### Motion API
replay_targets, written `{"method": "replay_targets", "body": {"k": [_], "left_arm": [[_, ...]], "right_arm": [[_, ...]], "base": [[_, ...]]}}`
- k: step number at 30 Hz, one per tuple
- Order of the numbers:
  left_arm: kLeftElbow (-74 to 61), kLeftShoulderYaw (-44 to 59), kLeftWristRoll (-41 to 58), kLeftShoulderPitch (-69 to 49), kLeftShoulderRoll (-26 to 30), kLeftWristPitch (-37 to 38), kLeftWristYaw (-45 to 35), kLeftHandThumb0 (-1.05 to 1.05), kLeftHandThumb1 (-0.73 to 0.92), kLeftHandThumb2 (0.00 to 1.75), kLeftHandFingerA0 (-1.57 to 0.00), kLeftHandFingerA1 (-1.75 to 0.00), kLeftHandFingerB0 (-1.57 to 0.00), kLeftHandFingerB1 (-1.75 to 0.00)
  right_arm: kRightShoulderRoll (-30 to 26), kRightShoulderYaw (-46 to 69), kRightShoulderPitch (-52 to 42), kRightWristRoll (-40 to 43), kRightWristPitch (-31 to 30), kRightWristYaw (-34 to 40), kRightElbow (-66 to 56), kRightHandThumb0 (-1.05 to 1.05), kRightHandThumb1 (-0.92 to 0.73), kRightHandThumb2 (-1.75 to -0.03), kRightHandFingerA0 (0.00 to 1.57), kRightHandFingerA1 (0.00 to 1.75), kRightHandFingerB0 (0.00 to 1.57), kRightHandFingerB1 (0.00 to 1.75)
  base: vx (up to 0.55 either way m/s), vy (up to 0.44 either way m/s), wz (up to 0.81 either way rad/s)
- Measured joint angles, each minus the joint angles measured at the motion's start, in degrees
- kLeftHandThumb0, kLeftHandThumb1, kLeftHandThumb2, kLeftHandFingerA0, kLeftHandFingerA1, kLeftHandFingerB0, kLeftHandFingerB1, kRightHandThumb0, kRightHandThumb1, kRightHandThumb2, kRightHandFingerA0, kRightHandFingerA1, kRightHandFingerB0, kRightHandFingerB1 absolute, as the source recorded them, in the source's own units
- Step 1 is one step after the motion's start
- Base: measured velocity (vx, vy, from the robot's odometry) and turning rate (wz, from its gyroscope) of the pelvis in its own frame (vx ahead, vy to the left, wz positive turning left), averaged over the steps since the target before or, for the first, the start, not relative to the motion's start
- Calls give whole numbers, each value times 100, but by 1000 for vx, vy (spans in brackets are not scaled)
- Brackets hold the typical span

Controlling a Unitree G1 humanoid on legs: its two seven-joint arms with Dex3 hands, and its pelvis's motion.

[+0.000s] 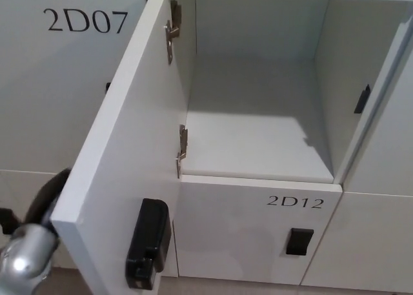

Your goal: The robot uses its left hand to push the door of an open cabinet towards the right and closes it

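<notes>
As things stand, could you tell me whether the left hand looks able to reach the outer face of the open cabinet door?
Probably yes: the left hand is at the door's outer side near its free edge, with nothing visible between them.

A locker bank, of the kind found in a changing room or staff storage area — rows of plain white compartments stencilled with codes such as 2D07 and 2D12, each door carrying a black lock.
</notes>
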State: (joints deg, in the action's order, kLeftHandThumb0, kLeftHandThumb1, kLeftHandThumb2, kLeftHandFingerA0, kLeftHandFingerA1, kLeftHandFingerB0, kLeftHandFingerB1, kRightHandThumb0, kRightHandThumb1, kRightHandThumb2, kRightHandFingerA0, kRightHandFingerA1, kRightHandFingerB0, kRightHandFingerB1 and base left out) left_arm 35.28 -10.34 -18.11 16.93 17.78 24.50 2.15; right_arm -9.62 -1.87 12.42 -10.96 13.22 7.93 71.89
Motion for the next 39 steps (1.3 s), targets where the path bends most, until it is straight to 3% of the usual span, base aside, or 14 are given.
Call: {"method": "replay_targets", "body": {"k": [5, 6, 8, 14, 15, 17, 18, 19, 22, 23, 24, 35, 38, 39], "left_arm": [[-693, -462, -344, 176, -309, -349, 37, -70, 91, 68, -53, -37, -40, -33], [-762, -525, -391, 192, -359, -396, 45, -60, 71, 111, -45, -57, -22, -45], [-973, -792, -580, 314, -554, -566, 70, -69, 92, 68, -51, -38, -40, -34], [-1355, -1578, -1012, 734, -1254, -767, 50, -78, 82, 78, -41, -38, -33, -35], [-1391, -1723, -1082, 842, -1406, -802, 40, -71, 92, 69, -43, -36, -34, -31], [-1422, -2090, -1259, 1202, -1856, -889, 8, -71, 92, 69, -43, -36, -34, -31], [-1423, -2176, -1299, 1293, -1970, -909, 0, -56, 86, 66, -50, -63, -41, -53], [-1423, -2274, -1338, 1421, -2122, -932, -13, -31, 62, 104, -56, -74, -43, -66], [-1427, -2691, -1540, 1978, -2770, -1013, -59, -24, 82, 73, -55, -72, -43, -61], [-1436, -2841, -1615, 2155, -2968, -1043, -73, -17, 85, 129, -25, -61, -17, -56], [-1474, -2979, -1689, 2287, -3060, -1055, -83, -17, 85, 129, -25, -61, -17, -56], [-2689, -3900, -2374, 2212, -2507, -1263, -666, -70, 92, 86, -3, -25, 0, -22], [-2926, -3729, -2367, 1826, -1976, -1259, -735, -71, 92, 112, -2, -30, -2, -29], [-3011, -3657, -2361, 1676, -1793, -1259, -763, -65, 92, 68, -47, -39, -36, -32]], "right_arm": [[4, -1, 22, -1, 3, -1, -2, -52, -72, -104, 34, 54, 21, 47], [4, -1, 27, -1, 3, -1, -3, -51, -72, -103, 34, 54, 22, 47], [4, -1, 43, -1, 5, -1, -5, -51, -72, -103, 33, 54, 21, 47], [4, 0, 64, 0, 12, -2, -12, -54, -71, -103, 33, 54, 20, 47], [4, 1, 64, 0, 13, -2, -12, -49, -78, -63, 49, 41, 49, 40], [8, 8, 65, 5, 30, -2, -13, -49, -78, -63, 49, 41, 49, 40], [10, 10, 65, 7, 40, -2, -13, -49, -78, -63, 49, 41, 49, 40], [16, 16, 66, 12, 60, -2, -14, -49, -78, -63, 49, 41, 49, 40], [42, 39, 70, 20, 165, -2, -19, -49, -78, -63, 49, 41, 49, 40], [46, 47, 72, 21, 200, -2, -21, -49, -78, -63, 49, 41, 49, 40], [52, 51, 84, 21, 231, -3, -24, -49, -78, -63, 49, 41, 49, 40], [15, 139, 100, 30, 718, -12, -22, -49, -78, -63, 49, 41, 49, 40], [18, 160, 106, 29, 750, -18, -11, -49, -78, -63, 49, 41, 49, 40], [20, 166, 107, 29, 760, -20, -10, -63, -92, -70, 30, 33, 22, 29]], "base": [[13, 2, 6], [0, 0, 0], [0, 0, 0], [0, 0, 0], [0, 0, 0], [0, 0, 0], [0, 0, 0], [0, 0, 0], [0, 0, 0], [0, 0, 0], [0, 0, 0], [3, 0, -1], [0, 0, 0], [0, 0, 0]]}}
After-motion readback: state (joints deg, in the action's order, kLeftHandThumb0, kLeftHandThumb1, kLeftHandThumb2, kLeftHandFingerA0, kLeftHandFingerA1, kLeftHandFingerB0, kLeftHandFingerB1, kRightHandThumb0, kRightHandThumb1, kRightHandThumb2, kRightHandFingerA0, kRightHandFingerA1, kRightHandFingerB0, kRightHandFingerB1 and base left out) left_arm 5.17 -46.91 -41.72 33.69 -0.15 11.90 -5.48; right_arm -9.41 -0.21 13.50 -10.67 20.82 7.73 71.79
